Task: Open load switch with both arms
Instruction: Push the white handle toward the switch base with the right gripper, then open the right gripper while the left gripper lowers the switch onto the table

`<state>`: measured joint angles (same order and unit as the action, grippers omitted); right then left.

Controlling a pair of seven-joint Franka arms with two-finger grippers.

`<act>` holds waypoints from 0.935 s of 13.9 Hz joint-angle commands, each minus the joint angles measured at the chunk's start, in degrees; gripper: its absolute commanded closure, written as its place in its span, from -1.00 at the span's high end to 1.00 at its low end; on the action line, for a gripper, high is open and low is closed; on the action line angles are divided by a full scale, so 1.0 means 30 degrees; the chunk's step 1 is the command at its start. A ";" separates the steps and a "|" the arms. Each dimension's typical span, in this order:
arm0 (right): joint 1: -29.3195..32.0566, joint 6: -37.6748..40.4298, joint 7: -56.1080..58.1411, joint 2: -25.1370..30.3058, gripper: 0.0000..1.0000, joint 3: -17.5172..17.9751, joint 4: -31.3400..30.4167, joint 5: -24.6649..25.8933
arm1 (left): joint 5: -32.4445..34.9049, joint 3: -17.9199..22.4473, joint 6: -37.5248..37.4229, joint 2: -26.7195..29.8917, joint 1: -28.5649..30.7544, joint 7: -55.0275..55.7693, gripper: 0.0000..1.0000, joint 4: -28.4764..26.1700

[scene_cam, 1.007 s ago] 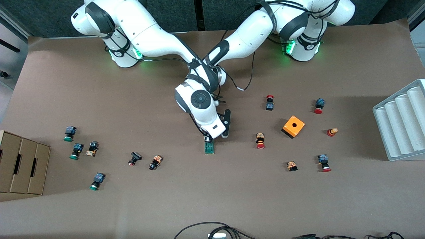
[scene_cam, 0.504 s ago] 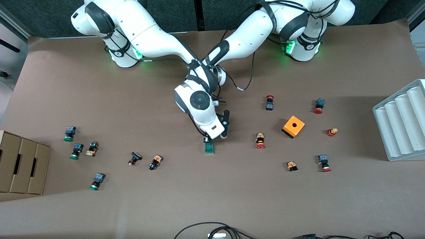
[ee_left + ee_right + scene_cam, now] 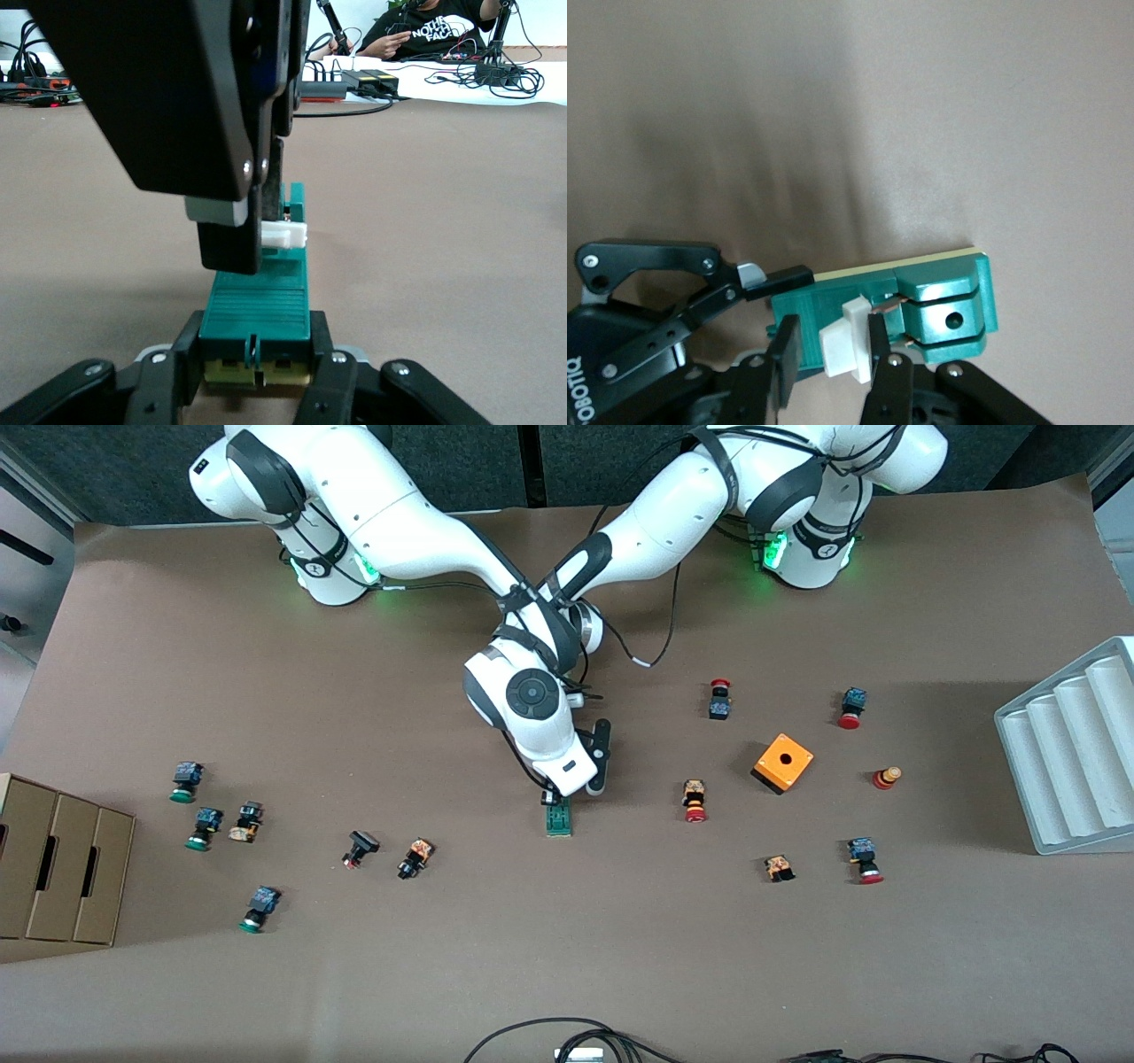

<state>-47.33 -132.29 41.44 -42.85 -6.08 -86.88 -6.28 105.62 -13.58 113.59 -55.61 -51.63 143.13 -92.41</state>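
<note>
- Two white arms meet over the middle of the brown table [image 3: 797,974], where the load switch [image 3: 558,817] lies flat, well away from every edge and nearer the front camera than both arm bases.
- The left gripper [image 3: 257,372] sits low on the table at the switch's end toward the arm bases, its fingers [image 3: 168,376] pressed in on the green body's two sides, holding it down. In the front view this gripper is hidden under the right arm's wrist.
- The right gripper [image 3: 828,354] comes from above and pinches the white end piece [image 3: 846,343] between its fingers [image 3: 784,350]; the left wrist view shows the same white tab [image 3: 283,235] caught at those fingers' tips.
- Judging by the double hold, the step in hand is prying or pulling the white piece while the body is braced.
- Risk one: the pinch on the white piece looks shallow, at the very tips, so a pull could slip off and leave the switch closed.
- Risk two: if the left hold is too light, the whole green block could lift or pivot with the pull rather than open.
- Risk three: the two grippers stand almost touching, so a skewed pull could knock one into the other.
- An orange cube [image 3: 783,763] and scattered push buttons [image 3: 695,801] lie well apart from the work.
</note>
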 commanded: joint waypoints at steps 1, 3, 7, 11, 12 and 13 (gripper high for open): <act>0.0102 -0.0053 -0.0396 0.0425 -0.25 0.0152 -0.0864 0.0393 | 0.0302 0.0220 -0.0189 -0.0155 0.0072 -0.0220 -0.03 0.0099; 0.0102 -0.0083 -0.0396 0.0425 -0.25 0.0152 -0.0864 0.0393 | 0.0302 0.0220 -0.0189 -0.0155 0.0072 -0.0220 -0.03 0.0099; 0.0102 -0.0112 -0.0396 0.0396 -0.25 0.0152 -0.0864 0.0393 | 0.0302 0.0220 -0.0189 -0.0126 0.0101 -0.0220 -0.03 0.0128; 0.0103 -0.0171 -0.0396 0.0279 -0.25 0.0123 -0.0864 0.0393 | 0.0302 0.0220 -0.0189 -0.0126 0.0101 -0.0220 -0.03 0.0099; 0.0102 -0.0287 -0.0396 0.0249 -0.25 0.0151 -0.0864 0.0393 | 0.0302 0.0220 -0.0189 -0.0126 0.0101 -0.0220 -0.03 0.0128; 0.0102 -0.0288 -0.0396 0.0249 -0.25 0.0152 -0.0864 0.0393 | 0.0302 0.0220 -0.0189 -0.0126 0.0101 -0.0220 -0.03 0.0099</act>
<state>-47.31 -132.36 41.41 -42.85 -6.08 -87.26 -6.28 105.62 -13.58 113.59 -55.61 -51.63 143.13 -92.41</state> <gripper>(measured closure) 0.621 0.507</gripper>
